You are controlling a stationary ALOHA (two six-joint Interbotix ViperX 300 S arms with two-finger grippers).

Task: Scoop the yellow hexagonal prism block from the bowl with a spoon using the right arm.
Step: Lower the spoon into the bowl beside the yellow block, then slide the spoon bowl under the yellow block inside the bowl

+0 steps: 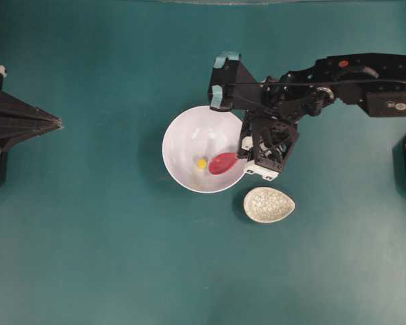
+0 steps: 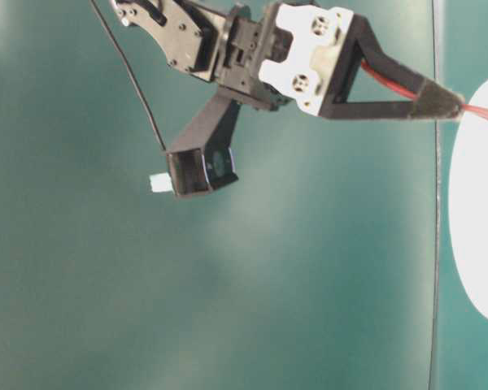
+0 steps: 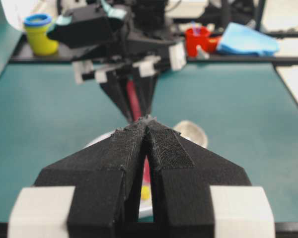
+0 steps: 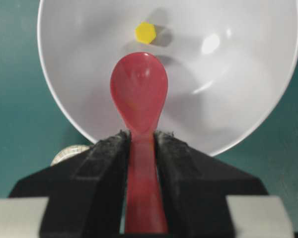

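Observation:
The white bowl [image 1: 189, 132] sits mid-table, and the tiny yellow hexagonal prism block [image 1: 201, 163] lies on its floor. My right gripper [image 1: 243, 154] is shut on the handle of the red-pink spoon [image 1: 222, 163], at the bowl's right rim. The scoop lies inside the bowl, just right of the block. In the right wrist view the spoon [image 4: 139, 96] points at the block [image 4: 145, 32], a short gap between them, inside the bowl [image 4: 248, 99]. My left gripper [image 1: 57, 123] rests far left, its fingertips [image 3: 148, 122] pressed together with nothing held.
A speckled beige spoon rest [image 1: 268, 205] lies just below and right of the bowl. Beyond the table's far edge stand a yellow cup [image 3: 38, 33], a red cup [image 3: 197, 39] and a blue cloth [image 3: 251, 39].

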